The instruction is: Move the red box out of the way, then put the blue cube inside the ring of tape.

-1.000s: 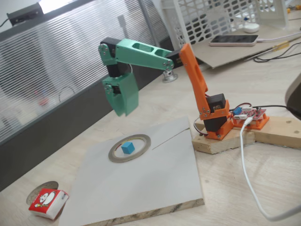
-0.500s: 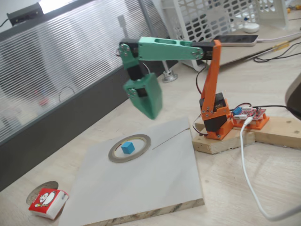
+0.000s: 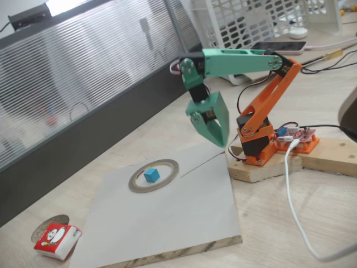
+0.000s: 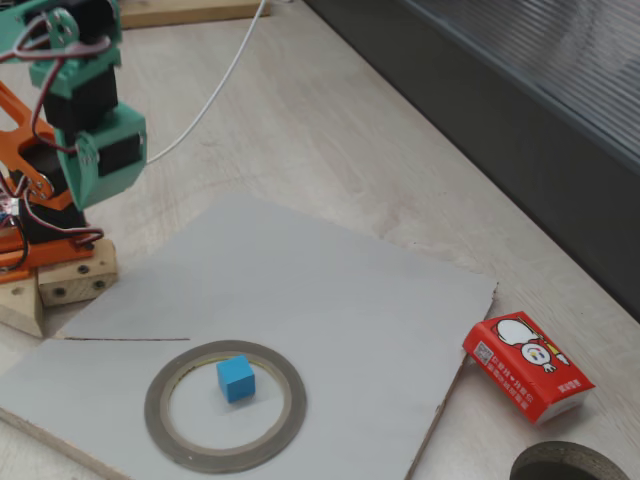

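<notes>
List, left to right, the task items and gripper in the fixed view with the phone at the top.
Red-and-white carton → bright-blue cube, inside the grey-gold tape ring → green gripper.

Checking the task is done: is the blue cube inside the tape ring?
Inside: the blue cube sits within the ring of tape, ringed in both fixed views.

A pale wooden table (image 3: 334,212) carries a grey board (image 3: 167,218). Far left stands a ribbed translucent partition (image 3: 72,72); far right, a white lattice crate (image 3: 262,19).
</notes>
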Tool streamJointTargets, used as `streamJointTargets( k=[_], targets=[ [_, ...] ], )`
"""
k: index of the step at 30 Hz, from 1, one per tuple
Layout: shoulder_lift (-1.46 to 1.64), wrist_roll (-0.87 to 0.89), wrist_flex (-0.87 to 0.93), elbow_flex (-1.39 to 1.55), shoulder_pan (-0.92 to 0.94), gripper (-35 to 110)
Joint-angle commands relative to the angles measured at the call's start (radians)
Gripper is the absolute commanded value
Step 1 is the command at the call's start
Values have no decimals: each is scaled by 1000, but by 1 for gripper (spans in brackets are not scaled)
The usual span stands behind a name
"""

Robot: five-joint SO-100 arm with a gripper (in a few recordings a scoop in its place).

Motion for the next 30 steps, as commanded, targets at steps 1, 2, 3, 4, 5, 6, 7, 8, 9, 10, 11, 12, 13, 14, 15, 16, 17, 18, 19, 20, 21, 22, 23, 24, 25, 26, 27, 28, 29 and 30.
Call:
streamJointTargets(
  k=[1, 2, 3, 4, 5, 6, 7, 8, 9, 10, 11, 12, 13, 14, 15, 16, 17, 18, 19, 20, 21, 22, 23, 24, 25, 26, 27, 28, 29, 30],
  targets=[
    [81, 9, 6, 92, -14, 0],
    [81, 9, 6, 114, -15, 0],
    [81, 9, 5, 129, -20, 0],
    [81, 9, 5, 137, -29, 0],
    [81, 9, 3, 138, -38, 0],
    [81, 9, 3, 130, -46, 0],
    [81, 9, -3, 124, -51, 1],
    [81, 9, -21, 121, -52, 1],
    [81, 9, -55, 120, -52, 1],
    [81, 9, -98, 121, -52, 1],
    [81, 9, -152, 132, -52, 1],
    [81, 9, -207, 133, -52, 1],
    [81, 9, -264, 135, -52, 1],
    [81, 8, -310, 135, -52, 1],
    [81, 8, -342, 135, -52, 1],
    [81, 8, -362, 135, -52, 1],
    [81, 8, -365, 137, -52, 1],
    [81, 8, -365, 140, -52, 1],
    [81, 8, -367, 155, -52, 1],
    [81, 8, -367, 176, -52, 1],
    [81, 8, -376, 201, -52, 1],
    [81, 8, -379, 229, -52, 1],
    [81, 8, -380, 252, -52, 1],
    [81, 6, -382, 265, -52, 1],
    [81, 6, -382, 272, -52, 1],
    [81, 5, -383, 267, -52, 1],
    [81, 5, -385, 264, -52, 1],
    [81, 3, -390, 264, -52, 1],
    [81, -5, -408, 264, -52, 1],
    [81, -23, -431, 265, -52, 1]
  ],
)
